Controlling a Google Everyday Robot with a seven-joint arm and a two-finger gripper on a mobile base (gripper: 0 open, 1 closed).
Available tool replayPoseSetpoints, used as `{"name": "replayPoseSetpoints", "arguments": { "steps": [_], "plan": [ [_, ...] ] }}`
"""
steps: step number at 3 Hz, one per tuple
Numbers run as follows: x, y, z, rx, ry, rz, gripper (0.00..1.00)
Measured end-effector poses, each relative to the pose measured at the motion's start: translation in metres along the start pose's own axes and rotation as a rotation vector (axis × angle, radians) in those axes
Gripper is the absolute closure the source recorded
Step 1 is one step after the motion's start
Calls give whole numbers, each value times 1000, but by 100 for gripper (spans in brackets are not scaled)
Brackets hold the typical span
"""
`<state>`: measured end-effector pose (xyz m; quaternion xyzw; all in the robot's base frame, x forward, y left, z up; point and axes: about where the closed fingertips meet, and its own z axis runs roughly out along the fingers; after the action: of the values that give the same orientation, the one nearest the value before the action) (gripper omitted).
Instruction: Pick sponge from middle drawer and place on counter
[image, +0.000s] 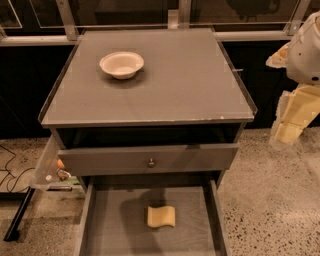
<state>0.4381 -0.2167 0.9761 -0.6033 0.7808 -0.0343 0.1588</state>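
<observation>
Lower the claw (292, 117), far right (spread), squarely onto the sponge (161, 216) in the drawer (115, 220).

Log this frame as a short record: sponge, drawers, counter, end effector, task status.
sponge: lies flat on the floor of the middle drawer, near its centre, untouched
middle drawer: pulled out, open to view
knobbed drawer: directly above the middle drawer
counter: holds a white bowl at rear left; no sponge on it
end effector: at the right edge of view, beside the cabinet, well apart from the sponge
task status: pick not yet done
</observation>
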Motion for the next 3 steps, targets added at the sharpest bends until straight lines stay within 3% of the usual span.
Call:
{"name": "replayPoseSetpoints", "arguments": {
  "steps": [2, 3],
  "plan": [
    [7, -2, 16, -19, -13, 33, 0],
    [17, 14, 54, -58, -66, 89, 0]
  ]
}}
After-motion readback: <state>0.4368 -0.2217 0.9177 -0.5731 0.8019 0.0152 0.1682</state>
